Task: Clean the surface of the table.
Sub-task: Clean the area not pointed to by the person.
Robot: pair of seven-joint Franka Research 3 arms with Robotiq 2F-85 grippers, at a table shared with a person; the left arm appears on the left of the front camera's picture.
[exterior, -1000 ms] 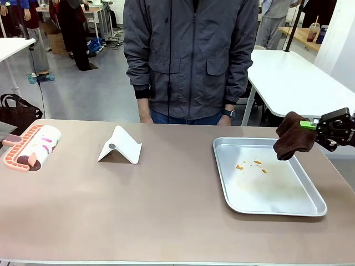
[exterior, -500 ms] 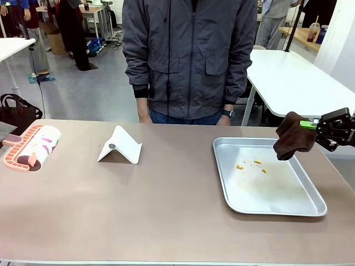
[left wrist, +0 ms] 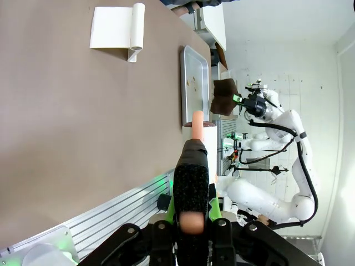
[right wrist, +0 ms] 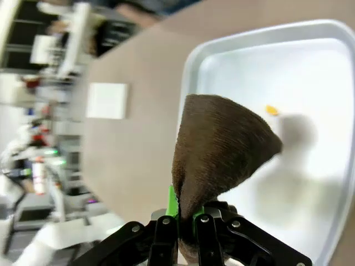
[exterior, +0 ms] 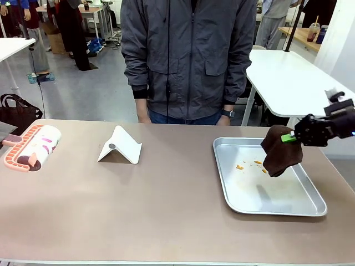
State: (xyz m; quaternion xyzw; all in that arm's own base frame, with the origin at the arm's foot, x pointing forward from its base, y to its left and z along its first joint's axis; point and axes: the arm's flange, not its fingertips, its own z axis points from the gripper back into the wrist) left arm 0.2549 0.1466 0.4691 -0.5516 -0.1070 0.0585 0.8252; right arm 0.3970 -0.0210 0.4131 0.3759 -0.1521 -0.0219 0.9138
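Table [exterior: 166,205], open middle (right fingers [exterior: 289,137] clamping cloth [exterior: 280,152] over tray [exterior: 283,191], left fingers [left wrist: 162,239] clamping brush [left wrist: 191,177])

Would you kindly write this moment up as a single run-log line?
right gripper: shut on brown cloth, hanging over tray | left gripper: shut on dark pink-tipped tool | orange crumbs: in tray on table
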